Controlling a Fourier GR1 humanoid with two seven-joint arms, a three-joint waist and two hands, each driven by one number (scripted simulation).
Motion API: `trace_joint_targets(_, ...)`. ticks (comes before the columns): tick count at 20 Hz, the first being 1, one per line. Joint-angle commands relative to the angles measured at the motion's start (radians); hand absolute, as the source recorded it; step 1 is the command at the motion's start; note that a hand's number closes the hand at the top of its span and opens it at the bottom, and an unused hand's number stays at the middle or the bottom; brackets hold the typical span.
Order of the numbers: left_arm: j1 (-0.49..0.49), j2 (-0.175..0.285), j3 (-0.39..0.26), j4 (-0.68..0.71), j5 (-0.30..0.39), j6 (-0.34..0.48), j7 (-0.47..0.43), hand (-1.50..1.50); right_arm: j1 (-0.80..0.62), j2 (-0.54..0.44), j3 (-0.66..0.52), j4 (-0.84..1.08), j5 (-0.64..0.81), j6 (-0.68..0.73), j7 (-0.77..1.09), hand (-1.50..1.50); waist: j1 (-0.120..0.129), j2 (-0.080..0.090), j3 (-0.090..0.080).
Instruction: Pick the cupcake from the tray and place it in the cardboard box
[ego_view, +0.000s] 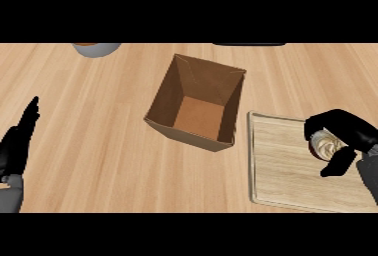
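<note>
The cupcake (325, 143), pale with a light wrapper, sits over the right part of the wooden tray (284, 170). My right hand (347, 132) is curled round it, fingers arched over its top and thumb below, hiding most of it. The open cardboard box (196, 102) stands left of the tray, its brown floor bare. My left hand (18, 140) rests open at the left edge, fingers pointing up, far from the box.
A grey bowl-like object (96, 48) is cut off at the top left. A dark object (249, 44) lies at the top edge, right of centre. Bare wooden counter stretches between my left hand and the box.
</note>
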Motion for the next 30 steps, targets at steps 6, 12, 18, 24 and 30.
trace_joint_targets(6, 0.022, -0.038, -0.033, -0.089, -0.037, 0.006, 0.054, 0.0, -0.038, -0.014, -0.085, 0.028, 0.043, -0.22, -0.083, 1.5, 0.003, 0.003, 0.008)
trace_joint_targets(12, 0.041, -0.031, -0.004, -0.025, -0.015, -0.019, -0.047, 0.0, -0.273, -0.045, -0.059, 0.24, 0.077, -0.259, -0.288, 1.5, 0.027, 0.01, 0.008)
trace_joint_targets(18, -0.019, 0.0, 0.031, 0.015, -0.006, -0.039, -0.016, 0.0, -0.385, -0.029, -0.167, 0.248, -0.032, -0.284, -0.363, 1.5, 0.011, 0.007, 0.008)
trace_joint_targets(24, -0.032, -0.02, 0.027, 0.034, -0.035, -0.014, -0.011, 0.0, -0.359, 0.019, -0.152, 0.06, -0.125, -0.173, -0.415, 1.5, -0.01, 0.001, 0.007)
trace_joint_targets(30, -0.007, -0.024, 0.024, -0.049, -0.036, -0.028, 0.037, 0.0, -0.488, 0.099, -0.127, 0.051, -0.168, -0.031, -0.279, 1.5, 0.007, 0.002, 0.007)
